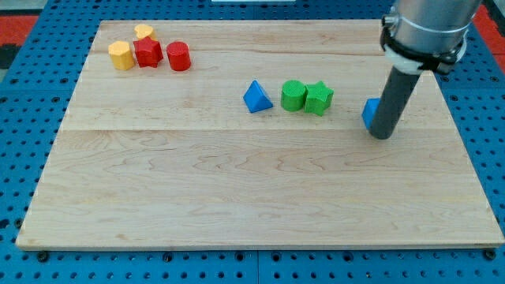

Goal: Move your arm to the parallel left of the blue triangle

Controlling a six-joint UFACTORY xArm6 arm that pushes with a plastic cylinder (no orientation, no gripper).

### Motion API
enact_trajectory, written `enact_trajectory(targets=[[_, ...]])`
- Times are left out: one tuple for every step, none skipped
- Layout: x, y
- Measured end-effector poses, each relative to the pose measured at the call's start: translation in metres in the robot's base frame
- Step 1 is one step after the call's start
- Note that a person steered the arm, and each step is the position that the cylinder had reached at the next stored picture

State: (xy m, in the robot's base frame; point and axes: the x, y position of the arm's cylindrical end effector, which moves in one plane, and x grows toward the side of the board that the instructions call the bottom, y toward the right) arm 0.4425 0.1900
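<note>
- Camera view shows the small blue triangle block (256, 97) lying on the pale wooden board (237, 189), a little toward the view's top of the board's middle.
- From the blue triangle block, my tip (381, 136) sits well apart toward the view's right and slightly toward the view's bottom, resting on the board.
- No pincer is fitted: the arm ends in a plain dark rod (391, 102), so nothing opens, closes or holds.
- That rod hangs nearly upright from a grey cylindrical arm housing (426, 28), leaning slightly toward the view's left at its lower end.
- Just to the view's right of the blue triangle block stand a green round block (293, 95) and a green star-shaped block (319, 98), touching each other.
- Another blue block (369, 113) lies farther right still, right against the rod; its shape is mostly hidden, so I cannot name it.
- Far to the view's upper left of the blue triangle block cluster two yellow blocks (121, 55) (144, 31) and two red blocks (147, 52) (179, 56).
</note>
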Motion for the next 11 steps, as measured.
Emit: enact_trajectory(targets=[[-0.016, 0.022], [-0.016, 0.028], [-0.041, 0.03], [0.006, 0.009], [0.036, -0.072], [0.036, -0.152], [0.037, -0.222], [0.036, -0.293], [0.026, -0.348], [0.022, -0.358], [0.022, -0.361]])
